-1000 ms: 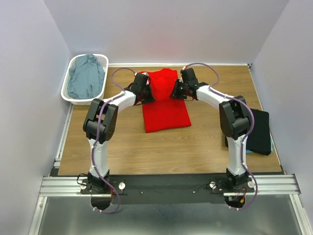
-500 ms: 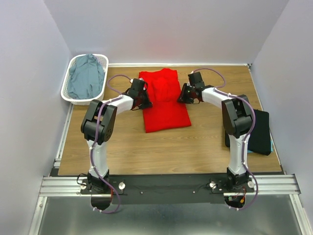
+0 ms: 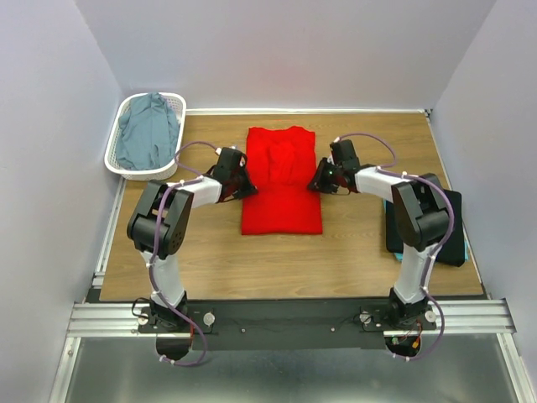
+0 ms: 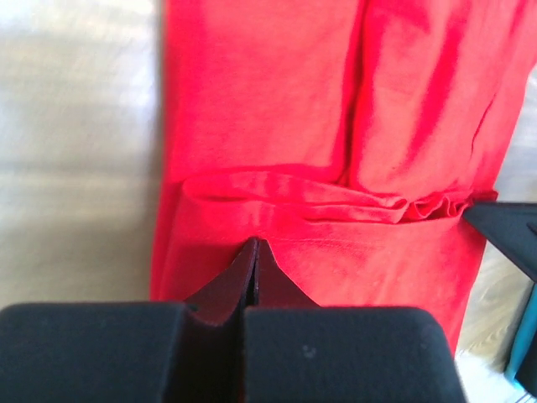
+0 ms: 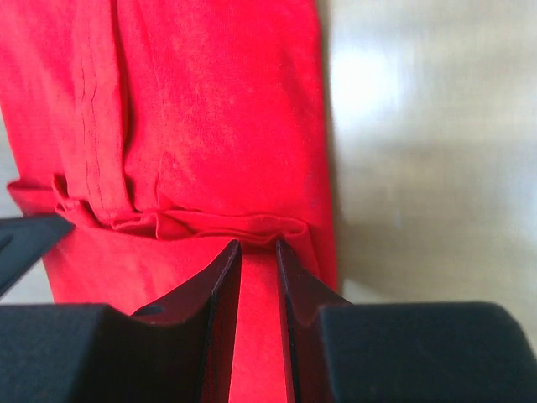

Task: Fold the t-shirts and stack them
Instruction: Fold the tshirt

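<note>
The red t-shirt (image 3: 282, 210) lies flat mid-table with a crosswise pleat (image 4: 336, 201) at half length. My left gripper (image 3: 245, 185) is at the pleat's left end. Its jaws (image 4: 254, 245) are shut with the tips down on the red cloth, and whether they pinch a layer is hidden. My right gripper (image 3: 316, 181) is at the pleat's right end, jaws (image 5: 258, 245) a narrow gap apart with red cloth filling it. A black t-shirt (image 3: 449, 222) lies folded at the right on a teal one (image 3: 428, 262). A grey-blue t-shirt (image 3: 147, 134) sits in the basket.
The white lattice basket (image 3: 113, 159) stands at the far left corner, partly off the table. Bare wood runs along the near side and on both sides of the red shirt. Grey walls close in on the left, far and right sides.
Both grippers came toward the near edge along the red shirt's sides. The raised far half of the shirt came down flat, and the shirt now lies straight.
</note>
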Controlling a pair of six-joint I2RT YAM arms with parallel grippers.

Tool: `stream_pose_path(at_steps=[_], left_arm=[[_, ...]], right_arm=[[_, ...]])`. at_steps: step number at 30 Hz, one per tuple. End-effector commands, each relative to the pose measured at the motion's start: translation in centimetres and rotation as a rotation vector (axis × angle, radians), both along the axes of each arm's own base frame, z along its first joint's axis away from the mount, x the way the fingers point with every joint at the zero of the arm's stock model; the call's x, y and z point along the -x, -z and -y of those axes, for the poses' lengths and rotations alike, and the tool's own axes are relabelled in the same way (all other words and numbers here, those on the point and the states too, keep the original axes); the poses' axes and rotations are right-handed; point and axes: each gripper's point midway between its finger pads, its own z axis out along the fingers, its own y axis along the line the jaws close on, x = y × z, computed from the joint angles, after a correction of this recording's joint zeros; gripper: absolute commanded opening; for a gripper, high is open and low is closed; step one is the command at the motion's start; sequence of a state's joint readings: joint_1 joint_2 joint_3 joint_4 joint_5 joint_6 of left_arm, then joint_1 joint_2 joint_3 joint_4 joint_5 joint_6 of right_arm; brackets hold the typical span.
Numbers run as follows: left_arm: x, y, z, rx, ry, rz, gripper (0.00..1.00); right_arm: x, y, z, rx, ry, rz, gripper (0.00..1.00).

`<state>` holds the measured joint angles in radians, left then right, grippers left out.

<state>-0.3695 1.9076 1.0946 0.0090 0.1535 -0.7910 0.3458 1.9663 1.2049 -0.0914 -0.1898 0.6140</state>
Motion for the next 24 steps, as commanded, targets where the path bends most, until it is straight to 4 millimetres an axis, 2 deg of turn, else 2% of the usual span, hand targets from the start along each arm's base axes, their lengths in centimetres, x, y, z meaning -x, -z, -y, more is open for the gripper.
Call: stream_pose_path(at_steps=[1,3,4,5,9,12,14,18,20,22,24], left_arm=[[3.5,1.5,-1.0,-0.016,0.009,-0.051,0.00],[5.0,1.6,-1.1,-0.002,0.015,-0.057,0.00],[5.4,1.5,-1.1,0.004,0.018,-0.056,0.00],[6.2,1.2,-1.3,0.008,0.021,-0.052,0.00],[7.5,0.0,-1.4,0.019,0.030,-0.027,0.00],[7.4,-1.1,-1.9,-0.002,0.029,0.005,0.00],[6.5,-2.3,-2.0,-0.028,0.039,0.048,0.01],[6.0,-6.3,-2.4,-0.039,0.046,0.121,0.19],[6.7,-7.6,-2.8,-0.039,0.034,0.138,0.25],[7.9,-7.4,-3.2,-0.045,0.026,0.121,0.26],[9.3,-7.8,-3.0,-0.043,0.012,0.122,0.26]], right_arm=[[4.0,1.0,1.1,0.003,0.000,-0.079,0.31],[5.6,1.4,1.5,0.002,-0.004,-0.101,0.31],[5.9,0.5,1.5,-0.011,-0.011,-0.082,0.31],[6.8,0.8,1.8,-0.006,-0.015,-0.093,0.31],[7.5,-0.4,2.3,0.002,-0.018,-0.057,0.32],[7.2,-1.2,2.4,0.009,-0.017,-0.030,0.32],[7.0,-2.1,2.4,0.009,-0.018,-0.015,0.32],[8.0,-4.7,2.2,-0.008,-0.039,0.023,0.33],[9.9,-4.7,1.5,-0.003,-0.066,0.005,0.32],[11.4,-5.6,0.8,-0.003,-0.082,0.014,0.33],[13.8,-5.4,-1.2,-0.010,-0.123,-0.006,0.33]])
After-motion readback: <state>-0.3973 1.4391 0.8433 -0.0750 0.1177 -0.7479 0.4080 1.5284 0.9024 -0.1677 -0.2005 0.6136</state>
